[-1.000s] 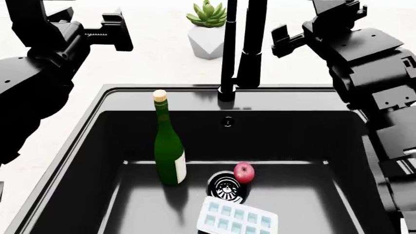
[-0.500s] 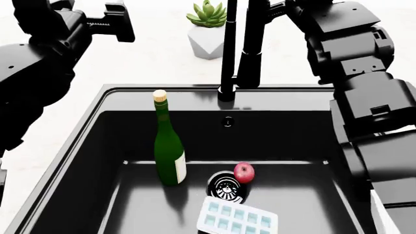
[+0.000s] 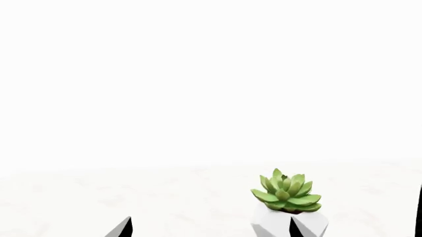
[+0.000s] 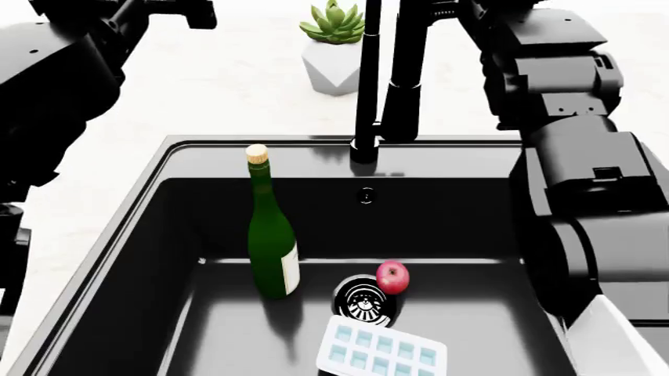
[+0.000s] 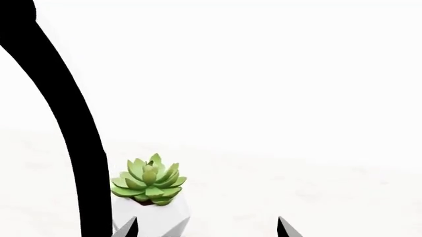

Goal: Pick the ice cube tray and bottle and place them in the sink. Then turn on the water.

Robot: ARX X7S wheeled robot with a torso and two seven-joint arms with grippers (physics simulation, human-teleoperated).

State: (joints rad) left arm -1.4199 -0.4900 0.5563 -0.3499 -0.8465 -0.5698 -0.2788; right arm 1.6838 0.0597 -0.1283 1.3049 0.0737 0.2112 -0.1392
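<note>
White marbled surface surrounds the sink, where bottle stands upright left of the drain, ice cube tray in front of it; both pincers apparently open, empty.

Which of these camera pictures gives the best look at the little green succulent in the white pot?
The right wrist view shows the green succulent in its faceted white pot best: largest, rosette whole, only the pot's base cut off. The left wrist view shows it smaller, also cropped at the base. The head view shows it small, beside the black faucet.
</note>
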